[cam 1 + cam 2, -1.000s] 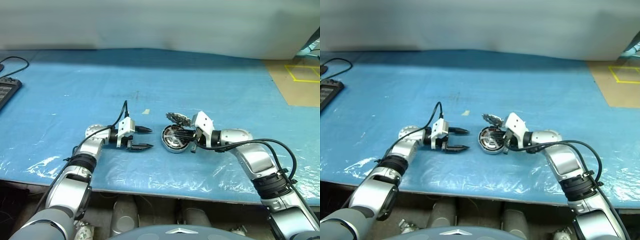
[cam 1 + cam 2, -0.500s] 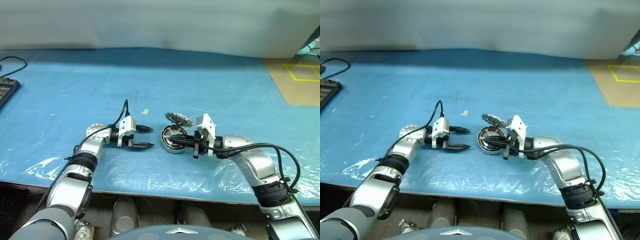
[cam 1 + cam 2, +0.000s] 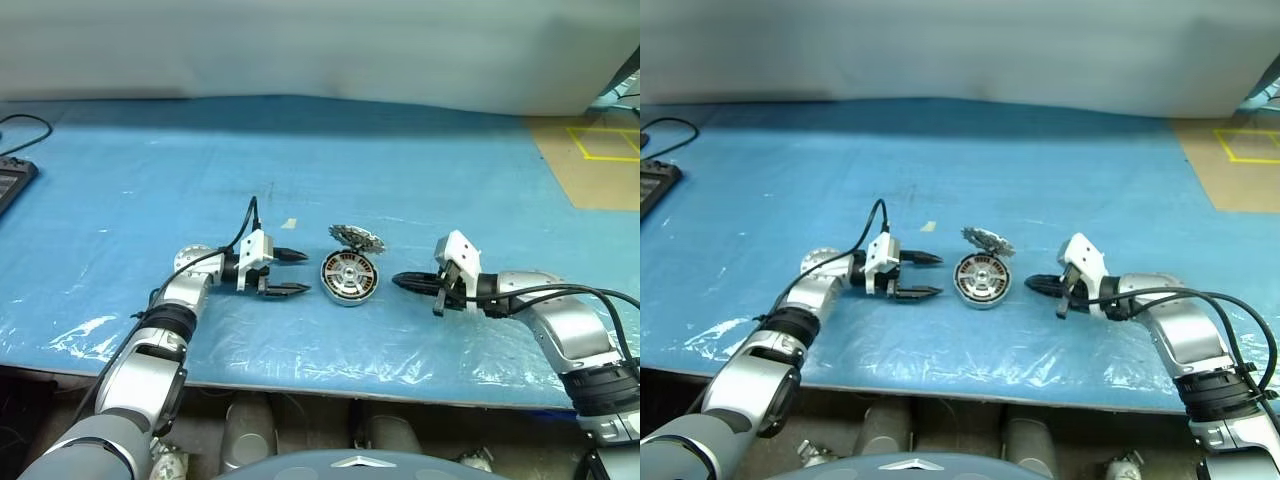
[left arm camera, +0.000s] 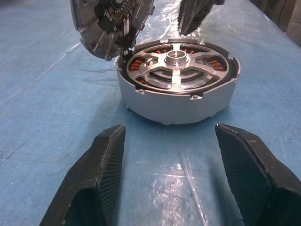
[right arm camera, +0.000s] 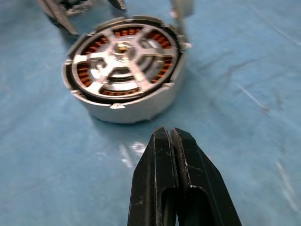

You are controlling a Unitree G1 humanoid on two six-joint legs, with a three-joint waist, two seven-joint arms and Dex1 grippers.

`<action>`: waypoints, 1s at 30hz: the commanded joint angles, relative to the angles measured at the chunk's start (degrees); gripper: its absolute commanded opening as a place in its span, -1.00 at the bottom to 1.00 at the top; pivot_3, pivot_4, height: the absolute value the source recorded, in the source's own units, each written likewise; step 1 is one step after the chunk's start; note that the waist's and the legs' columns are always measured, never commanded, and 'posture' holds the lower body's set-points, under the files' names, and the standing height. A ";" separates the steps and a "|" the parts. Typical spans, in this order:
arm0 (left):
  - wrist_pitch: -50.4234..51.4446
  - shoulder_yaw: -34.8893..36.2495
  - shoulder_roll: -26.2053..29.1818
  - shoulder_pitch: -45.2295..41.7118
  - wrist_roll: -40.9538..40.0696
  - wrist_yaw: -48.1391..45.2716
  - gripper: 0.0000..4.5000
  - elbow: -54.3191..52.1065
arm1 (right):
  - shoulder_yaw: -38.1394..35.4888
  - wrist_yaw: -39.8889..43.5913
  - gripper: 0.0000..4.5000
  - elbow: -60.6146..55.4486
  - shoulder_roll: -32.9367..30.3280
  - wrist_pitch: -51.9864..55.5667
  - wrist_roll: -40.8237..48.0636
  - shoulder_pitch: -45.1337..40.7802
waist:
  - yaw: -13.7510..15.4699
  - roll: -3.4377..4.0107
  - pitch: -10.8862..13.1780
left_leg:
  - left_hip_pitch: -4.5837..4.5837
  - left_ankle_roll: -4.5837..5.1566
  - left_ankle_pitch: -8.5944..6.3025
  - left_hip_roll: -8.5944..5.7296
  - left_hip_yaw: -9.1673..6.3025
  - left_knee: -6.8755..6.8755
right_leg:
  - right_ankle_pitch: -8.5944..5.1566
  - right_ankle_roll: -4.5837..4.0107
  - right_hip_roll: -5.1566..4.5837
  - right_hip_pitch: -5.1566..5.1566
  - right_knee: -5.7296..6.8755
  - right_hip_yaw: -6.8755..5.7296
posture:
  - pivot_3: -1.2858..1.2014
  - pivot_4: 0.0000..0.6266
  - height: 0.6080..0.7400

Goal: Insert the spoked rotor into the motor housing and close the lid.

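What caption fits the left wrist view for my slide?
Open left pincer faces the motor housing, the spoked rotor seated inside and the hinged lid raised.

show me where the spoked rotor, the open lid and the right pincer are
spoked rotor (image 4: 180,59), left wrist view, its hub.
lid (image 4: 110,23), left wrist view, its dark inner face.
right pincer (image 3: 400,280), left eye view, its closed fingertips.

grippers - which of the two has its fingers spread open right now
The left gripper: its two black fingers stand apart, pointing at the motor housing. The right gripper has its fingers pressed shut together, holding nothing.
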 commanded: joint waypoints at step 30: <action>-0.82 1.80 -0.09 1.11 -0.08 3.29 0.42 -0.39 | 8.32 5.49 -0.99 -2.70 11.02 1.61 0.63 -6.29 | -0.73 0.01 0.00 | -0.19 0.02 0.01 0.04 -0.04 0.11 | -0.06 -0.11 -0.02 -0.16 0.17 -0.14 | 0.03 -0.52 1.00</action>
